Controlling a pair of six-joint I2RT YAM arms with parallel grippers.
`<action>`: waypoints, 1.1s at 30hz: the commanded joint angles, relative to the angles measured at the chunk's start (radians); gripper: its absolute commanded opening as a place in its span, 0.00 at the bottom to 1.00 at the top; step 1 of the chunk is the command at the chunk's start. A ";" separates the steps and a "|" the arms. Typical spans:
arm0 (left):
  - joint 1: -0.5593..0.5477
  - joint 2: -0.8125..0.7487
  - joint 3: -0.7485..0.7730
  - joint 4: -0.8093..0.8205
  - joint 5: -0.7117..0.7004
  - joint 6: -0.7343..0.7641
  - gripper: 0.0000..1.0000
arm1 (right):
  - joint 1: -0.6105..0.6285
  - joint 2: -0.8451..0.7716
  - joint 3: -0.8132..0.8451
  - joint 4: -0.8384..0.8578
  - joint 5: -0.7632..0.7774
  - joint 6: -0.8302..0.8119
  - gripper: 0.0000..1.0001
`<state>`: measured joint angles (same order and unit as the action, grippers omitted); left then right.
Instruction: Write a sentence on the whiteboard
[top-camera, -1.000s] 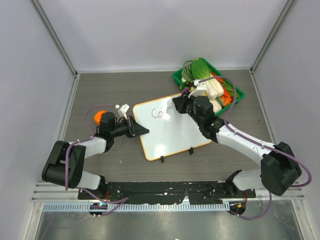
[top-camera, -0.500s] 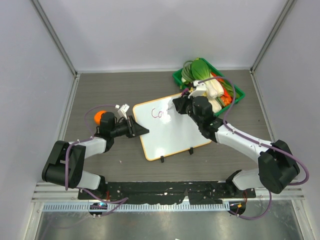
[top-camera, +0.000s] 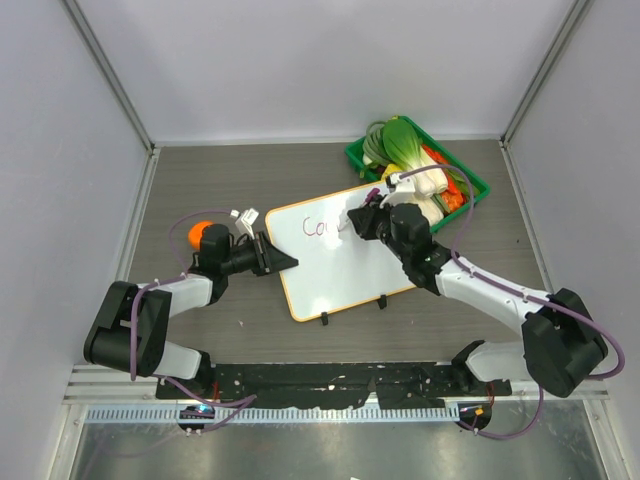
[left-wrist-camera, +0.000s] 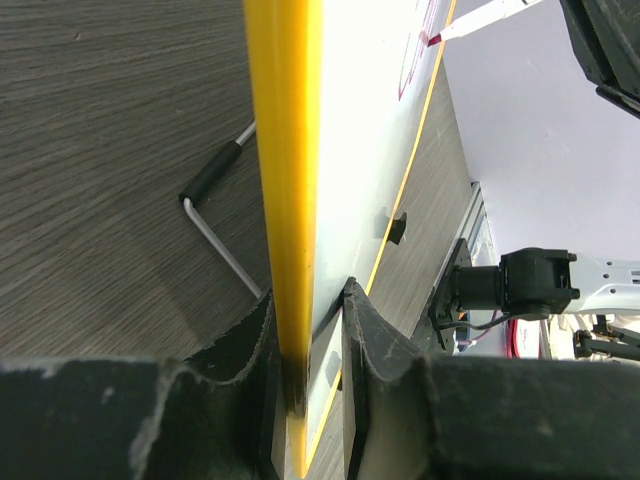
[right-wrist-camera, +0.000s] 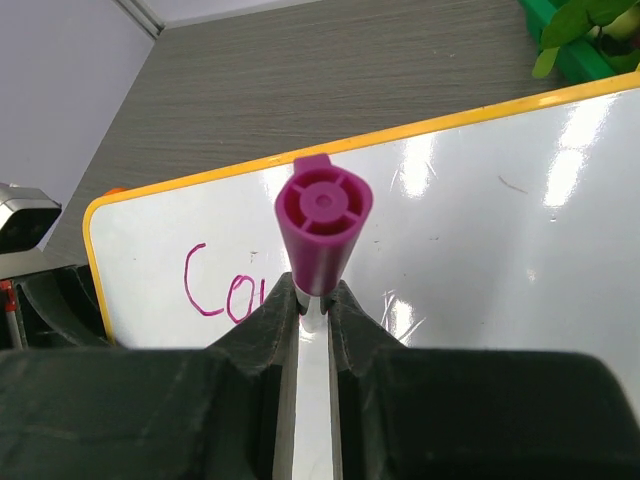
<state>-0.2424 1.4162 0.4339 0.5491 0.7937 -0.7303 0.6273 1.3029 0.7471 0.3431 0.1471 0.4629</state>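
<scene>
The whiteboard (top-camera: 340, 262), white with a thin orange frame and two black clips on its near edge, lies on the table's middle. My left gripper (top-camera: 287, 262) is shut on its left edge; the left wrist view shows the yellow frame (left-wrist-camera: 285, 200) edge-on between the jaws. My right gripper (top-camera: 357, 222) is shut on a marker (right-wrist-camera: 322, 222) with a purple end and white body, held over the board's upper part. The sentence (top-camera: 320, 228) reads only "Cou" in purple-pink; it also shows in the right wrist view (right-wrist-camera: 222, 288), partly hidden behind the marker.
A green basket (top-camera: 470, 180) of vegetables stands at the back right, just behind my right arm. An orange ball (top-camera: 200, 232) lies by my left arm. A bent metal rod (left-wrist-camera: 215, 225) is under the board.
My right gripper with the marker has moved a little lower, and another letter stroke now shows after "Co". The left arm and the board have not moved.
</scene>
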 joint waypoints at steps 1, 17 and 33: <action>-0.006 0.030 -0.014 -0.136 -0.182 0.124 0.00 | -0.003 -0.011 -0.040 -0.026 0.016 -0.004 0.01; -0.008 0.027 -0.015 -0.138 -0.183 0.124 0.00 | -0.014 0.032 0.064 0.008 0.062 0.003 0.01; -0.009 0.026 -0.015 -0.140 -0.182 0.124 0.00 | -0.044 0.059 0.097 0.000 0.066 0.005 0.01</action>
<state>-0.2443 1.4162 0.4339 0.5476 0.7895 -0.7300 0.5961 1.3491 0.8158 0.3489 0.1692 0.4778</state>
